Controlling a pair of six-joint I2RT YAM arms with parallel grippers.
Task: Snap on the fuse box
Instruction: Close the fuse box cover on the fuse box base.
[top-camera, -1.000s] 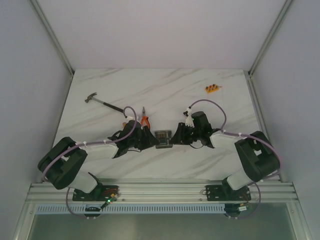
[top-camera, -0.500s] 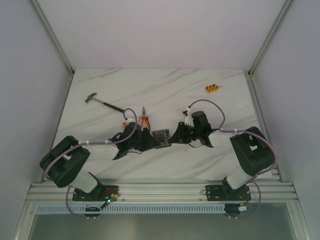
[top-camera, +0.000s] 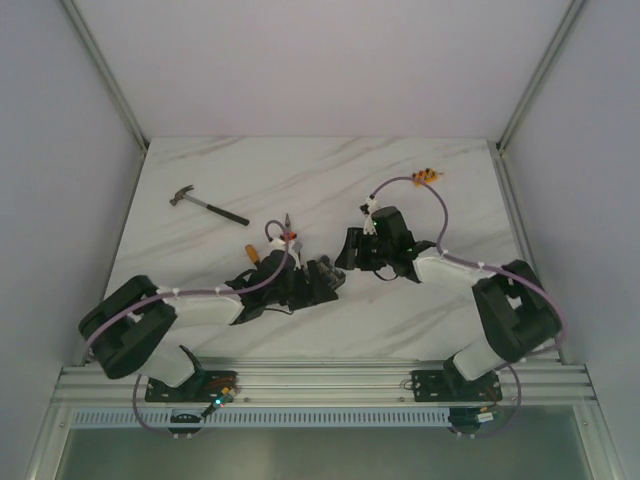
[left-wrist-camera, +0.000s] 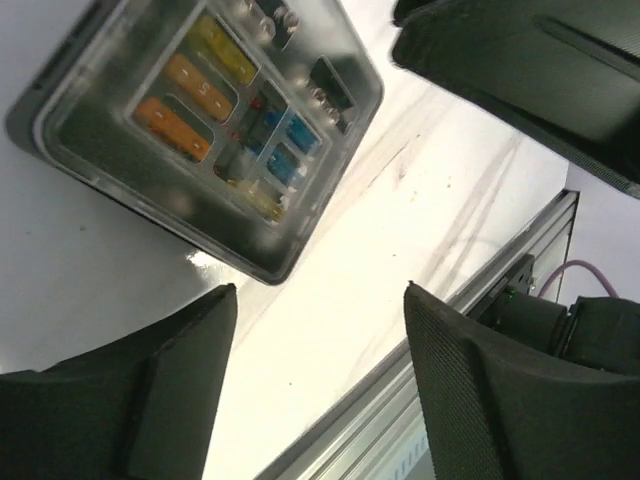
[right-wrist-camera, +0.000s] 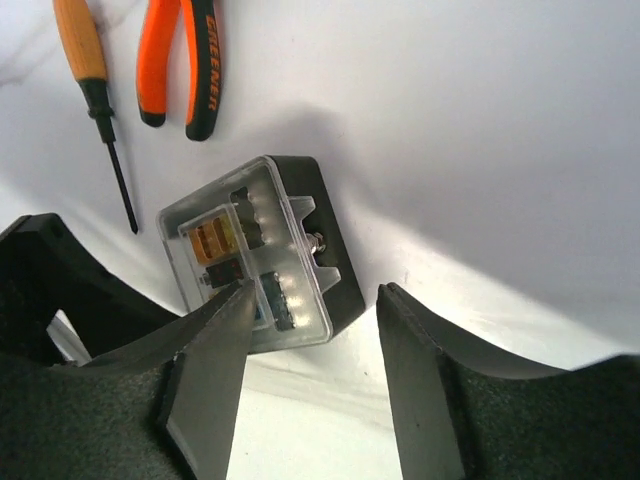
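The clear-lidded black square plastic fuse box (left-wrist-camera: 210, 120), cut off at the top, is seen beyond the left gripper (left-wrist-camera: 318, 300) and right gripper (right-wrist-camera: 315, 295), both spread wide.

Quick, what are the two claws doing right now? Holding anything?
Left gripper: open, holding nothing; the fuse box lies beyond its fingertips.
Right gripper: open, holding nothing.

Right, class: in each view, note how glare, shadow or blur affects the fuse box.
Top external: the fuse box is tiny, dark, little detail. Left wrist: sharp through its clear lid, faint sheen. Right wrist: glare whitens the lid's edges, soft shadow beside it.
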